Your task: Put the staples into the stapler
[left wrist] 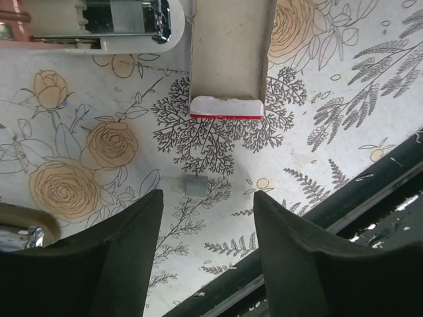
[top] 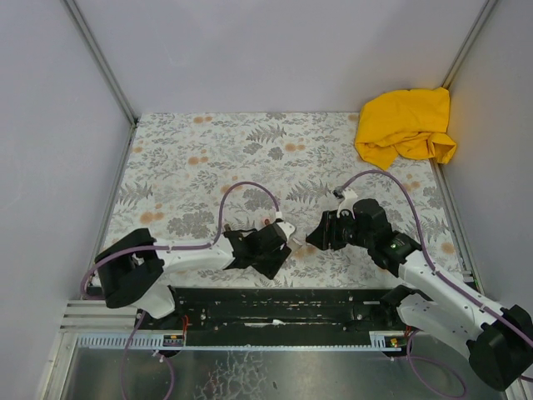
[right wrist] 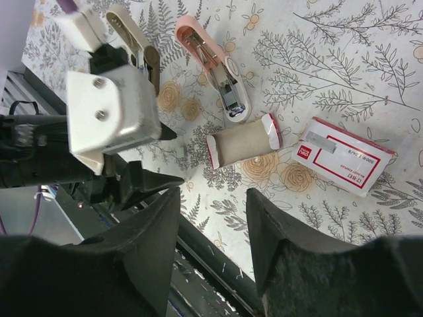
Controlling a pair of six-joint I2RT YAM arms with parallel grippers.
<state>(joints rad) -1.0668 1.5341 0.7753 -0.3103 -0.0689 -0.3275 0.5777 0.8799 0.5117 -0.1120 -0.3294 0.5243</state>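
The left gripper [left wrist: 208, 196] is hanging low over the table with its black jaws spread apart, gripping nothing. The staples [left wrist: 196, 187], a short grey metal block, are lying flat on the tablecloth [left wrist: 344, 86] in the gap just beyond its fingertips, touching neither one. Past the staples, a small cardboard tray [left wrist: 228, 46] is lying open side up, showing only its bare brown floor, with a white, red-edged flap at the end facing the gripper. Just beside the tray, not touching it, the stapler [left wrist: 99, 26] is lying with its shiny silver channel showing against a rounded cream-pink plastic body.

The right gripper [right wrist: 213, 198] is facing the left one across these things, its jaws also spread and holding nothing. On its side of the tray, the flat white sleeve [right wrist: 344, 155] with red print is lying on the cloth; a small grey strip is showing on top of it, and I cannot tell whether it is loose or printed.

All of this is sitting near the middle of the near edge. A crumpled yellow cloth [top: 405, 125] is lying in the far right corner.
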